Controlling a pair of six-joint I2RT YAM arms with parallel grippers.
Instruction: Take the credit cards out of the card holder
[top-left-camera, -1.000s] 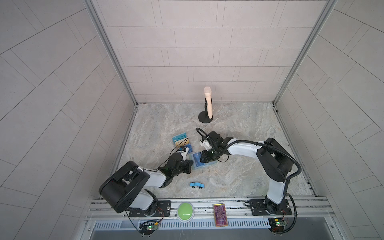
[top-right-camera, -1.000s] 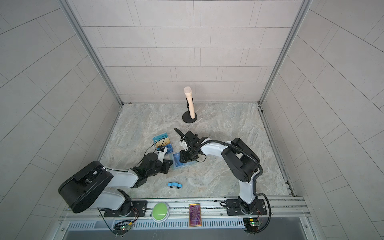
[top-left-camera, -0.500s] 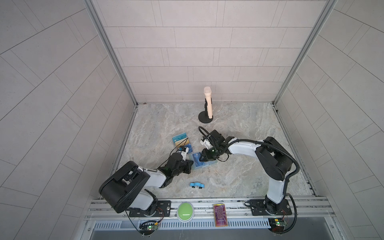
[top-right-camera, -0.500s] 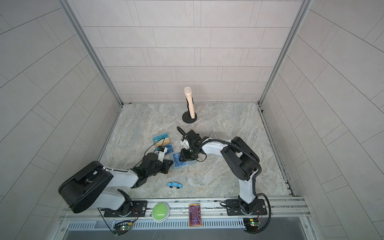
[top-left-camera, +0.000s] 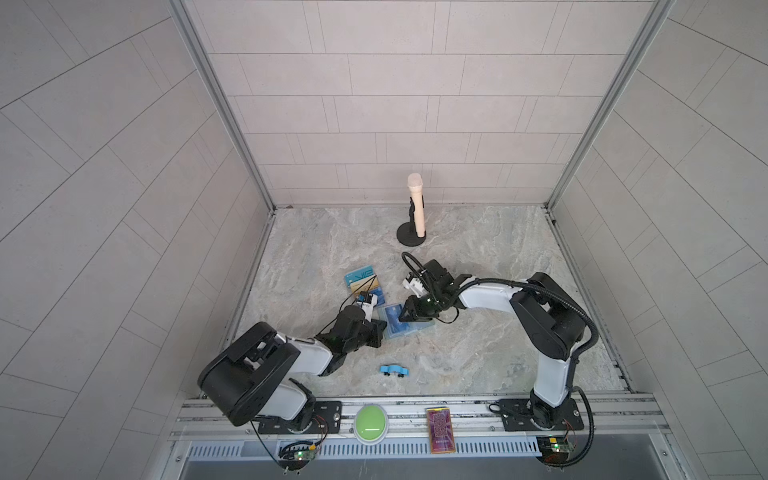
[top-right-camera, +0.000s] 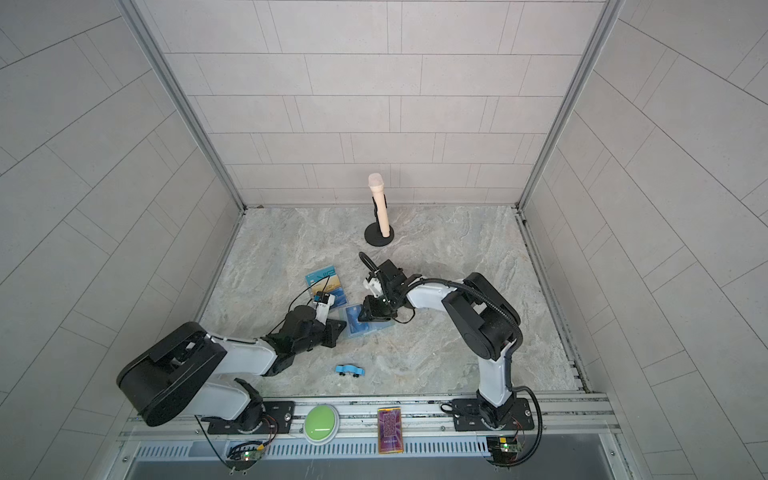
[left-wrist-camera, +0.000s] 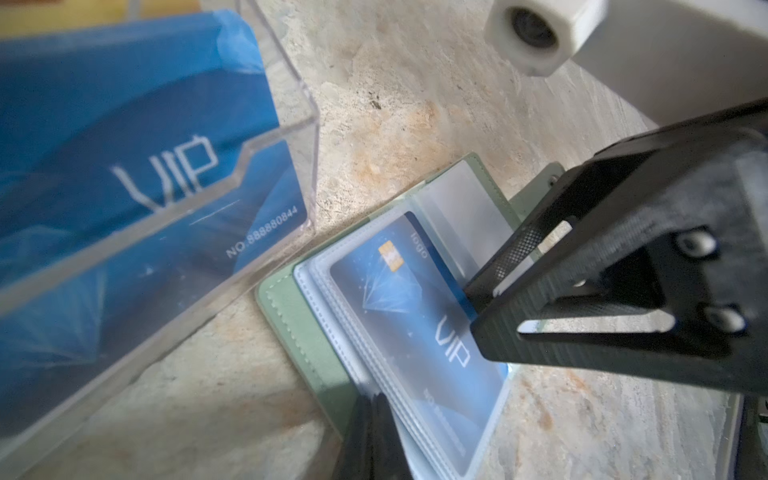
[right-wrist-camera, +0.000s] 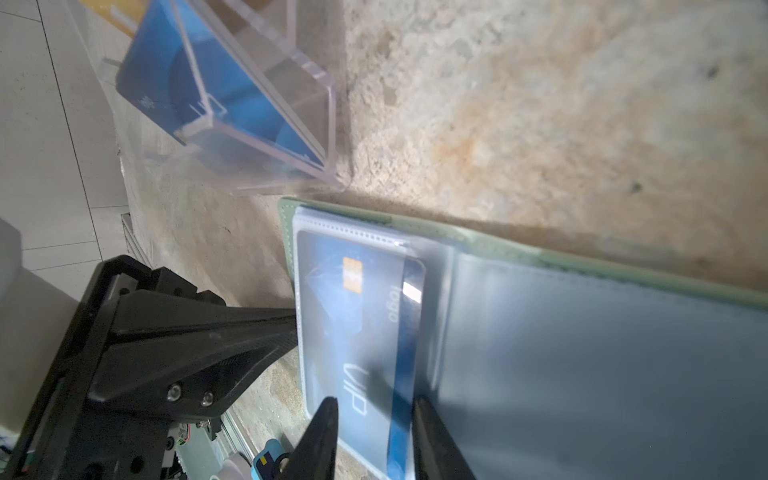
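The holder (top-left-camera: 398, 328) lies open mid-bench toward the front edge, just beside the stand (left-wrist-camera: 249, 174). The left gripper (right-wrist-camera: 293, 328) is clenched, tip against its page edge. The right gripper (right-wrist-camera: 374, 401), part-open, straddles the card (left-wrist-camera: 399, 291) jutting from a sleeve. The card looks stiff, thin and slick, so pinch that bare edge.

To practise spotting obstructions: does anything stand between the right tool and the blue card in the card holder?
Only the clear sleeve, which covers most of the blue card; the card's bare edge sits uncovered beneath the open right tool.
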